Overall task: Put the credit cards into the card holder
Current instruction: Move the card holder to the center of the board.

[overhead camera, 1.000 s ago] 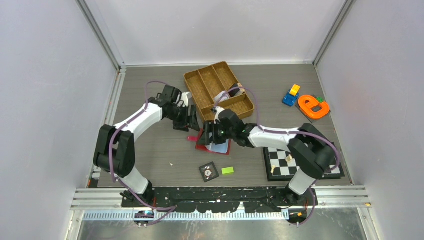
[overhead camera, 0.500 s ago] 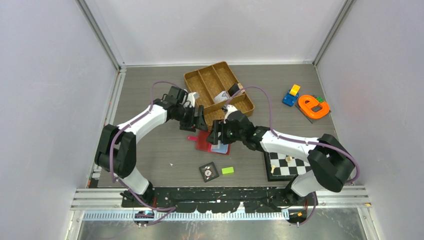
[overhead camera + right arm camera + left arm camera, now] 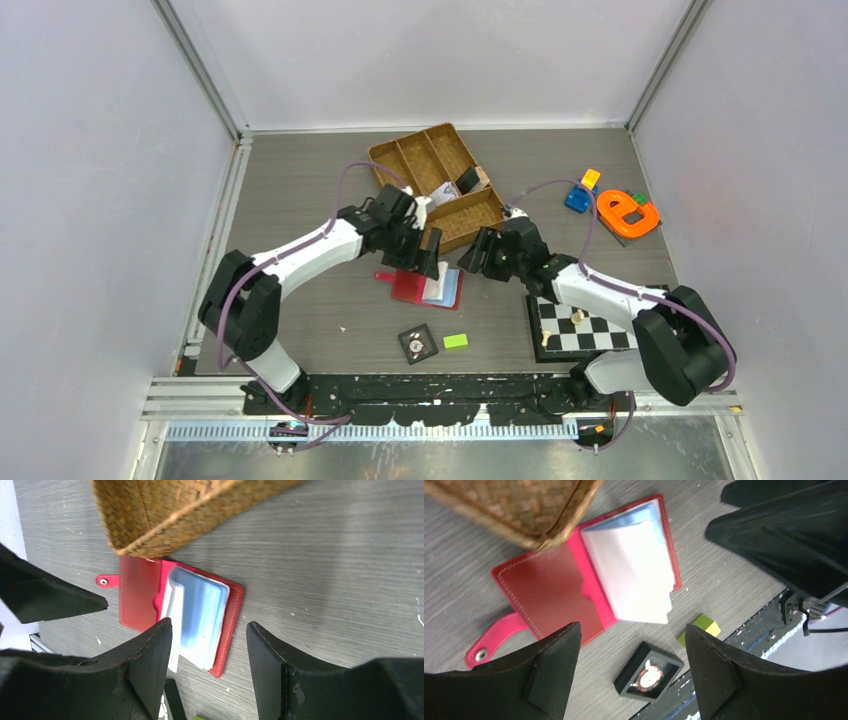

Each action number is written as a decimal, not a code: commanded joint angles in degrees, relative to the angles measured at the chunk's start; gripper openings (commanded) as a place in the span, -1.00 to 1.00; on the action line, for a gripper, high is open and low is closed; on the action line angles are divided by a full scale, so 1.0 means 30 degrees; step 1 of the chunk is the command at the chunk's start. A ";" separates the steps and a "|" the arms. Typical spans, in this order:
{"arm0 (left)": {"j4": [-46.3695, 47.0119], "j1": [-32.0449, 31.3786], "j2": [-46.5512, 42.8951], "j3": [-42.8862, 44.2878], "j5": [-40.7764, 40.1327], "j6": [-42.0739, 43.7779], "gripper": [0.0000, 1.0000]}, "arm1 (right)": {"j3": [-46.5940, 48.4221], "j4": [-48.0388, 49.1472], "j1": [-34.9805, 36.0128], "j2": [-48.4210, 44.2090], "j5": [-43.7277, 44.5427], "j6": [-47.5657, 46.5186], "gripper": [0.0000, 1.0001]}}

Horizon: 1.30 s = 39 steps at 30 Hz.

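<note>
Right pincer (image 3: 478, 265) backed off to right of open card holder (image 3: 410, 287); left pincer (image 3: 420, 266) moved in above it. Both wide, empty. No card in hand yet.

The small folding leather-like wallet (image 3: 549, 590) is bright red with pale stitching along its edge, its closing tab (image 3: 499, 639) a pinker red with a silver snap, and its inner pockets (image 3: 629, 575) shade from pale blue to near white. The woven divided tray (image 3: 200, 510) is golden brown in a basket-weave pattern, and the table top (image 3: 300, 190) is grey wood grain. The square tile (image 3: 417, 344) is black with an orange-and-white dial, the small block (image 3: 456, 341) lime green, the flat board (image 3: 560, 342) chequered black and white, the little toy (image 3: 582, 192) blue and yellow, and the ring-shaped piece (image 3: 625, 213) orange.
</note>
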 commanded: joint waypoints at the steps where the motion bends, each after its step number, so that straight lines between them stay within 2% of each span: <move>1: -0.0590 -0.1646 0.1243 0.2091 -0.2738 0.0126 0.58 | -0.0625 0.1077 -0.0373 -0.0104 -0.0320 0.1260 0.21; 7: -0.0483 -0.3191 0.2554 0.2450 -0.5132 -0.0826 0.71 | -0.1125 0.1298 -0.0800 -0.0152 -0.0143 0.1528 0.20; 14: -0.0097 -0.4336 0.3537 0.2460 -0.8184 -0.1529 0.74 | -0.1866 0.1040 -0.1509 -0.0839 0.0358 0.1688 0.20; 27: 0.0873 -0.5516 0.4293 0.2179 -0.9560 -0.2378 0.86 | -0.2363 0.1046 -0.2111 -0.1217 0.0174 0.1792 0.20; 34: 0.0813 -0.5735 0.4709 0.2241 -0.9917 -0.2214 0.87 | -0.2421 0.1060 -0.2107 -0.1100 0.0011 0.1850 0.20; 39: 0.0446 -0.5833 0.4617 0.2319 -1.0957 -0.1945 0.78 | -0.2480 0.1127 -0.2119 -0.1099 -0.0029 0.1909 0.20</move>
